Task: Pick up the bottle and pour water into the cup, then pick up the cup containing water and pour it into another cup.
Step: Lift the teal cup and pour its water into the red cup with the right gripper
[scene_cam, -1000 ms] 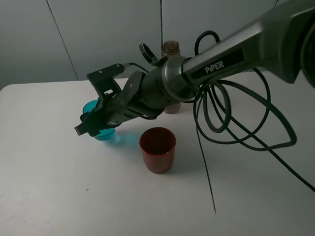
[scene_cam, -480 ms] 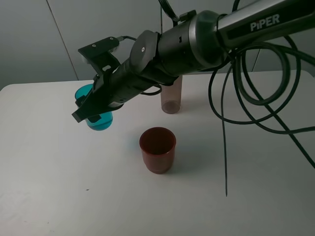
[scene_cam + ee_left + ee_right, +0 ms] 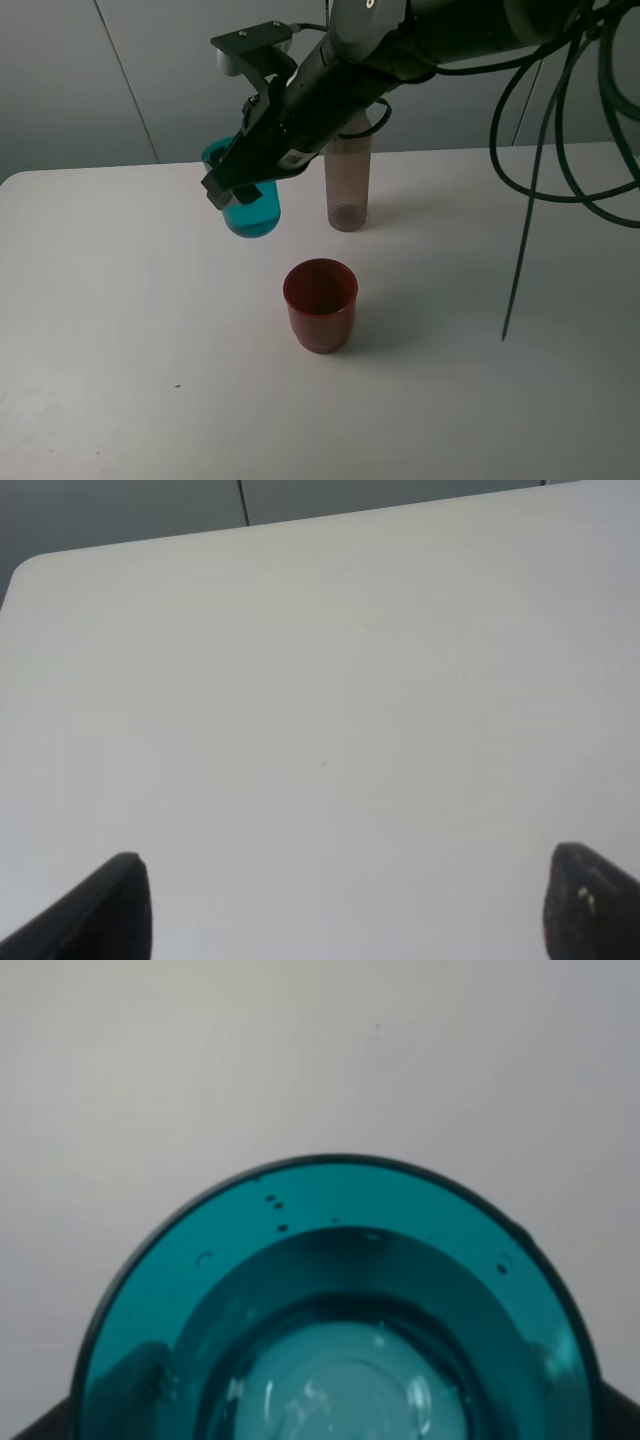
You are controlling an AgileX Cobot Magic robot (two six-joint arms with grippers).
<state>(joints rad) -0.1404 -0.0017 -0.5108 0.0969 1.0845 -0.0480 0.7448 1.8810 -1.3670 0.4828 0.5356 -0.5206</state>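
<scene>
My right gripper (image 3: 245, 180) is shut on the teal cup (image 3: 249, 205) and holds it in the air, tilted, up and to the left of the red cup (image 3: 320, 304). The right wrist view looks down into the teal cup (image 3: 340, 1310), which holds water. The red cup stands upright on the white table (image 3: 130, 360). The brownish bottle (image 3: 347, 180) stands behind it, its neck hidden by my right arm. My left gripper (image 3: 340, 905) is open and empty over bare table; only its two fingertips (image 3: 110, 905) show.
Black cables (image 3: 560, 150) hang from the right arm over the right side of the table. A grey panelled wall (image 3: 120, 80) stands behind the table's far edge.
My right gripper has lifted the teal cup off the table and carried it up and to the right, toward the red cup. The bottle and red cup have not moved.
</scene>
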